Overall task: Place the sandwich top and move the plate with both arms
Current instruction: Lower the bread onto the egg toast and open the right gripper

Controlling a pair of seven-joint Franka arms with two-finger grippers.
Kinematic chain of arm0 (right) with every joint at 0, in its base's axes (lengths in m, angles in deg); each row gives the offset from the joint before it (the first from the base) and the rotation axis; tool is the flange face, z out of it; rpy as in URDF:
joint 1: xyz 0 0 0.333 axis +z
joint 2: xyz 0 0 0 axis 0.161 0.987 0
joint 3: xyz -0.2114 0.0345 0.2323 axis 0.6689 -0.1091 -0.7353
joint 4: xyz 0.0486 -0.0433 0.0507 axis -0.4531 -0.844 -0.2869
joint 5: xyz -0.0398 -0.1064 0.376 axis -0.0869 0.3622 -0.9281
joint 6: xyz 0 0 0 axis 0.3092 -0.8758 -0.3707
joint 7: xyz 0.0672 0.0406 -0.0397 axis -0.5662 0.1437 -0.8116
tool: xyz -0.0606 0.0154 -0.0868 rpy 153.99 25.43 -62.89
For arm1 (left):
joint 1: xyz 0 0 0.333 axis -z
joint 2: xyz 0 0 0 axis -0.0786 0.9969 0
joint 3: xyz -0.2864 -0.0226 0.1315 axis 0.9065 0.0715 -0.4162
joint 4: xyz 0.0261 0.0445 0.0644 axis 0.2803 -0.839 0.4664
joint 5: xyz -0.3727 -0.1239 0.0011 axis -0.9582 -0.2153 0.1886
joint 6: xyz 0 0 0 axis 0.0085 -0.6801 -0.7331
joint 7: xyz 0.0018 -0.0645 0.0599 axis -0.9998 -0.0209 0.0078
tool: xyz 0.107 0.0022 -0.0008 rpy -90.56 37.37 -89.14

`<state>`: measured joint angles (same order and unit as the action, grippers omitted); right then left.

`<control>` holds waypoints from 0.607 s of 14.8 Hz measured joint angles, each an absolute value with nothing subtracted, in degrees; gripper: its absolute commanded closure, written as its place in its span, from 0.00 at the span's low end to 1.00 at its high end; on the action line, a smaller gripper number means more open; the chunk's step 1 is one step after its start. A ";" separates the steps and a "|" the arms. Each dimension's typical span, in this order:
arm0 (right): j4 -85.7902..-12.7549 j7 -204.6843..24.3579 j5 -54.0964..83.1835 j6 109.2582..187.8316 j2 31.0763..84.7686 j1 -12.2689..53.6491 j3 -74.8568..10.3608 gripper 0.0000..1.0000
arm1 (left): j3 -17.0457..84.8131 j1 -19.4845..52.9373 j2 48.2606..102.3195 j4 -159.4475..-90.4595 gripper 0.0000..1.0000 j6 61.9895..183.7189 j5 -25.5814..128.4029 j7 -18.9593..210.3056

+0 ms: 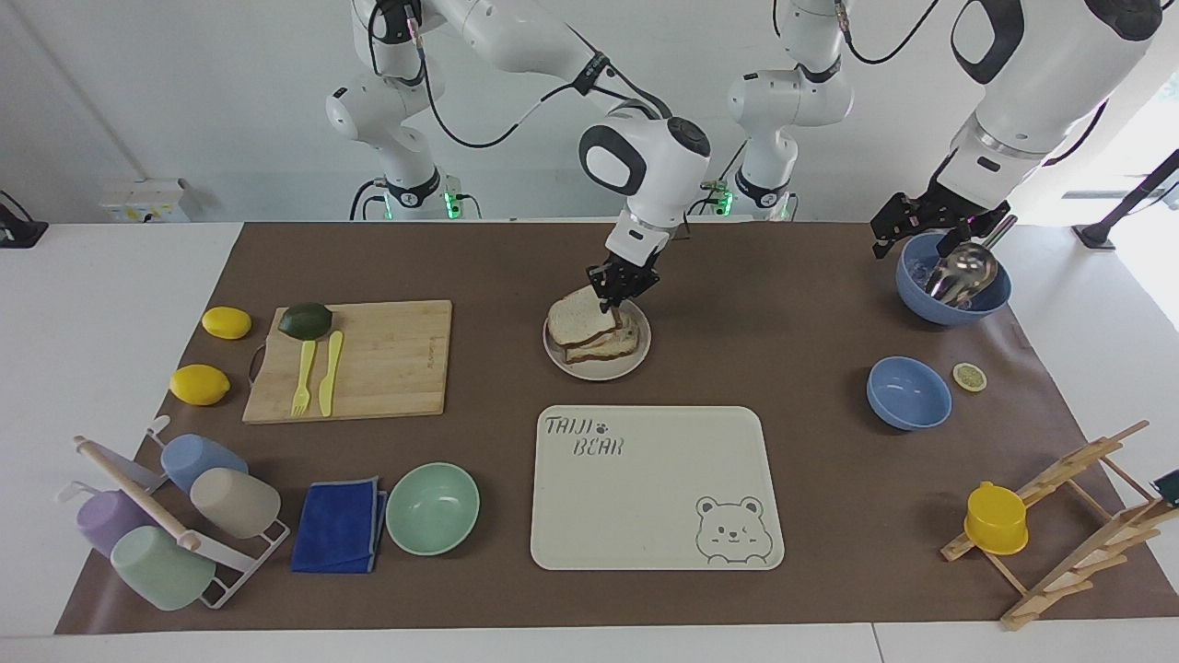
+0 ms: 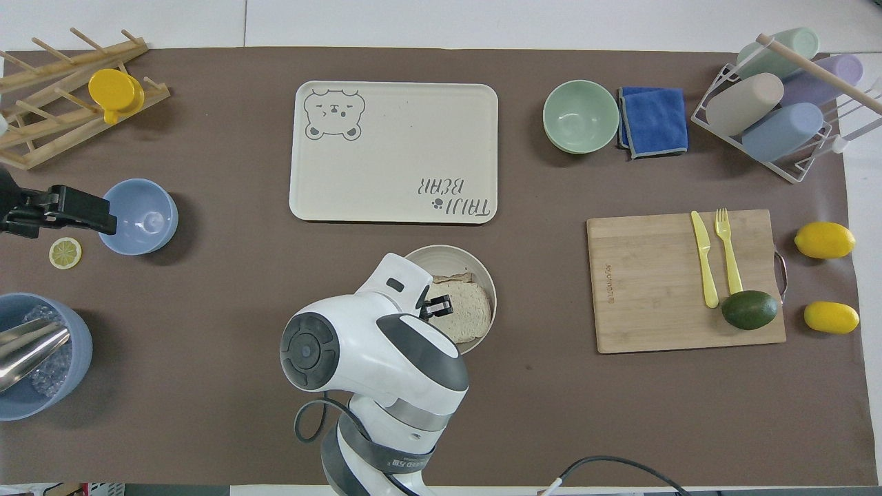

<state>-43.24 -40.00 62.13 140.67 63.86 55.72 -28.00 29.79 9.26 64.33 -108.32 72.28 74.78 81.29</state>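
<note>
The sandwich top point(image 1: 580, 321) is a pale slice with a brown crust. It lies tilted on the lower bread slice point(image 1: 615, 348) on the round beige plate point(image 1: 638, 361), with its raised edge in my right gripper point(image 1: 618, 284), which is shut on it. The egg is hidden under it. In the overhead view the slice point(image 2: 470, 311) sits within the plate point(image 2: 449, 251), beside the right gripper point(image 2: 437, 307). My left gripper point(image 1: 928, 226) waits over the table beside a small blue bowl; it also shows in the overhead view point(image 2: 76, 209).
The cream bear tray point(image 1: 656, 486) lies farther from the robots than the plate. A cutting board point(image 1: 355, 359) with fork, knife and avocado is toward the right arm's end. A mint bowl point(image 1: 432, 507), blue cloth point(image 1: 339, 525), cup rack point(image 1: 175, 516), lemons, a small blue bowl point(image 1: 908, 393) and a wooden rack point(image 1: 1068, 525) stand around.
</note>
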 measured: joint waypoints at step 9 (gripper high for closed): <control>-43.15 -39.60 62.14 145.19 63.86 55.29 -27.78 0.00 | 29.78 9.26 64.33 -108.32 0.00 72.28 74.78 81.29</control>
